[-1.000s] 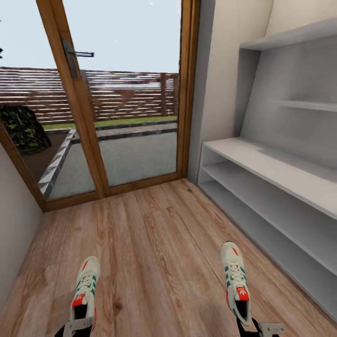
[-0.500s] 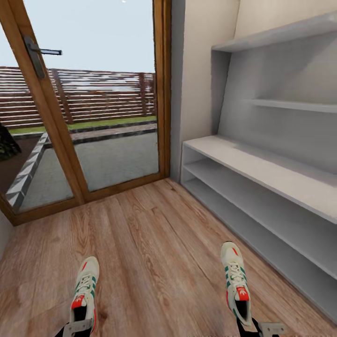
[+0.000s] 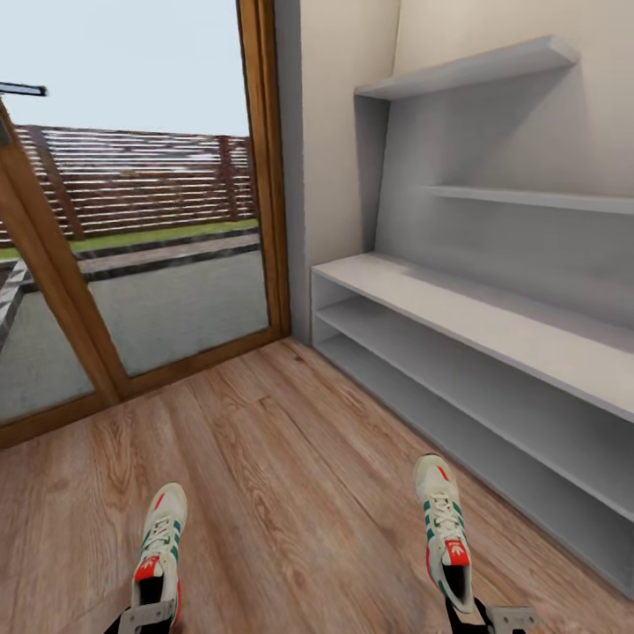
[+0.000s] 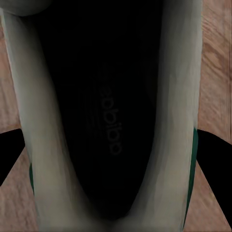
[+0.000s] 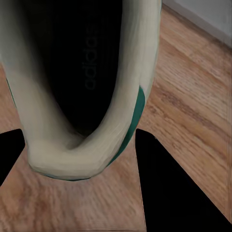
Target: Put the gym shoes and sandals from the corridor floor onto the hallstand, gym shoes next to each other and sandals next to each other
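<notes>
I hold one gym shoe in each gripper, toes pointing away from me, above the corridor floor (image 3: 291,440). My left gripper (image 3: 147,611) is shut on the heel of the left gym shoe (image 3: 159,546). The right gripper (image 3: 480,615) is shut on the heel of the right gym shoe (image 3: 444,524). The left wrist view looks into the dark opening of its shoe (image 4: 111,121), with the black fingers (image 4: 212,159) on either side. In the right wrist view, the cream heel collar (image 5: 72,154) sits between the fingers (image 5: 164,183). The hallstand (image 3: 458,308) stands along the right wall. The sandals are out of view.
The hallstand has two low open shelves (image 3: 493,414) under its bench top and staggered wall shelves (image 3: 475,66) above. A wood-framed glass door (image 3: 176,291) closes the far end of the corridor, with grey paving and a fence behind it.
The camera has turned to the right: the door slid to the left of the picture and the hallstand came closer to the middle. Both shoes stay held the same way.
</notes>
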{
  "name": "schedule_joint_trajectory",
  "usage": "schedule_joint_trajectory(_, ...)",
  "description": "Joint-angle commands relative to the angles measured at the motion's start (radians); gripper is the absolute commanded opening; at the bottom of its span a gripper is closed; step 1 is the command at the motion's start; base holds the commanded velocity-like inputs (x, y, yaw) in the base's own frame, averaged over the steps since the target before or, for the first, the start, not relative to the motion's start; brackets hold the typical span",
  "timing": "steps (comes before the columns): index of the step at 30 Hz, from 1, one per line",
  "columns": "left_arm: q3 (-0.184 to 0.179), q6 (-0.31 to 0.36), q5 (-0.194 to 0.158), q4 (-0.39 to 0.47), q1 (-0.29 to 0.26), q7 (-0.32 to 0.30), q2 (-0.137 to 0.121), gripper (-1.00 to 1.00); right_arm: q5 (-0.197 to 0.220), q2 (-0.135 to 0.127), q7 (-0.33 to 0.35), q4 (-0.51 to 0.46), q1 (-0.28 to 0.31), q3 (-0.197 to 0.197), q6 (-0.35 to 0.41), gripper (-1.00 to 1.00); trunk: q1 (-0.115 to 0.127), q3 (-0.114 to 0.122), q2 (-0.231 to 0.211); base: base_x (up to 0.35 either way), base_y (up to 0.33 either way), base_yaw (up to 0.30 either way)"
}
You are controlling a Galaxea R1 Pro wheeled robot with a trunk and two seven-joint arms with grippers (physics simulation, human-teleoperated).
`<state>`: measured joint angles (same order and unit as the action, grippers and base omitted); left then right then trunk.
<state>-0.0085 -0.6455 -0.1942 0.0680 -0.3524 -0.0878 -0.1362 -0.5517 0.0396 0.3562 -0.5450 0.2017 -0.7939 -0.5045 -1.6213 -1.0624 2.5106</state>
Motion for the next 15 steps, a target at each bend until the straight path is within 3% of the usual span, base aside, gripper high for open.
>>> schedule_joint_trajectory(1,-0.001,-0.002,-0.010,-0.001,0.000,-0.009,0.000,-1.00,-0.002,0.001,0.009,-0.001,0.001,-0.008,-0.002,-1.00,0.000,-0.001,0.000,0.032,0.053,-0.268)
schedule_joint_trajectory(15,-0.001,-0.005,-0.008,-0.001,0.000,-0.009,0.000,-1.00,-0.002,0.002,0.009,-0.001,0.001,-0.008,-0.002,-1.00,0.000,-0.001,0.000,0.005,0.007,-0.268)
